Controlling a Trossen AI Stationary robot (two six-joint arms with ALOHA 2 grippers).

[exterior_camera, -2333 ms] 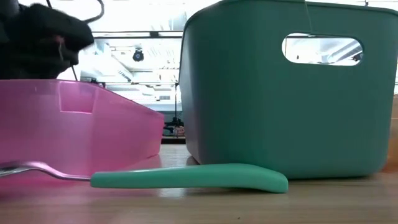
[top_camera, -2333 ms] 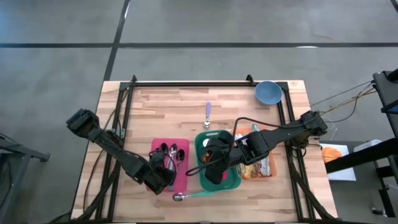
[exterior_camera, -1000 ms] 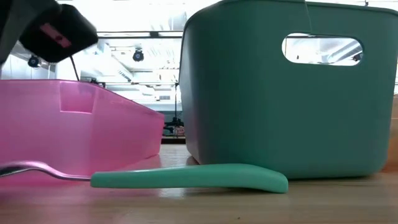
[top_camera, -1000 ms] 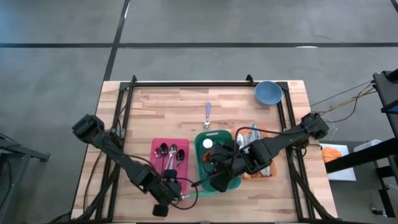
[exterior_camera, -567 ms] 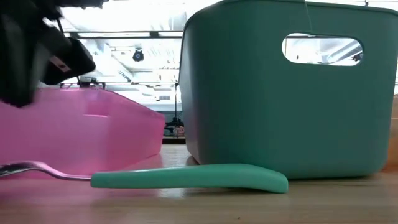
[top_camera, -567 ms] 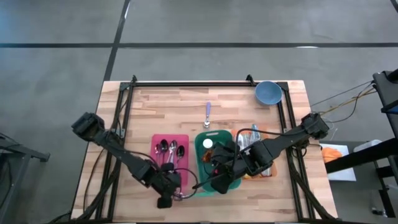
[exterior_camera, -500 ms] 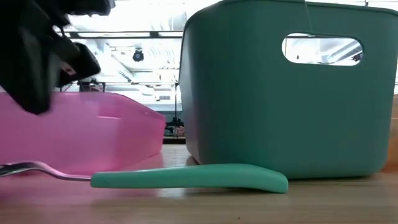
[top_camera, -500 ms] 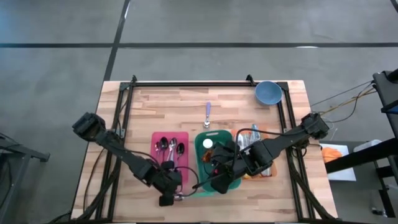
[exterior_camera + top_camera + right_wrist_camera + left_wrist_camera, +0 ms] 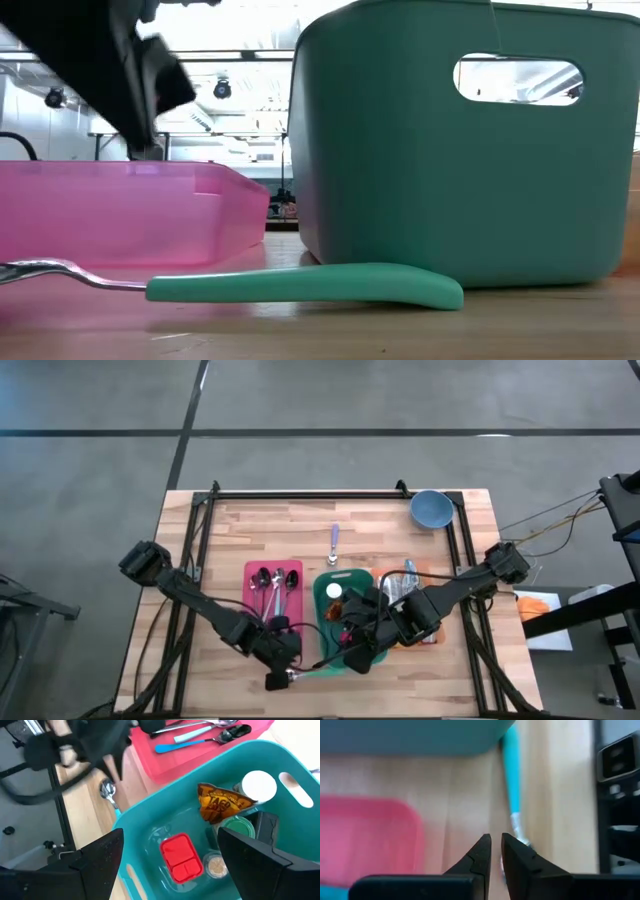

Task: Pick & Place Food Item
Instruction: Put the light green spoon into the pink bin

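- Teal plastic bin (image 9: 345,622) stands at the table's near-centre, between your pink tray (image 9: 273,600) and an orange tray (image 9: 421,622) on its right.
- Inside the bin you have a red two-compartment box (image 9: 180,858), a brown snack packet (image 9: 221,801), a white round lid (image 9: 259,785), a green-lidded cup (image 9: 235,827) and a small clear cup (image 9: 216,865) of beige contents.
- Your right gripper (image 9: 352,650) hangs over the bin's near end with its fingers spread wide and nothing between them.
- Your left gripper (image 9: 283,678) sits low at the table's front edge, just beside the near right corner of the pink tray; its fingers (image 9: 482,855) are almost together, with only a narrow gap.
- Those fingertips point at the metal neck of a teal-handled spoon (image 9: 300,285) lying on the wood in front of the bin; they do not grip it.
- The pink tray carries several spoons (image 9: 200,736).
- A purple-handled utensil (image 9: 334,543) and a blue bowl (image 9: 431,509) lie farther back on the wooden table (image 9: 260,530).
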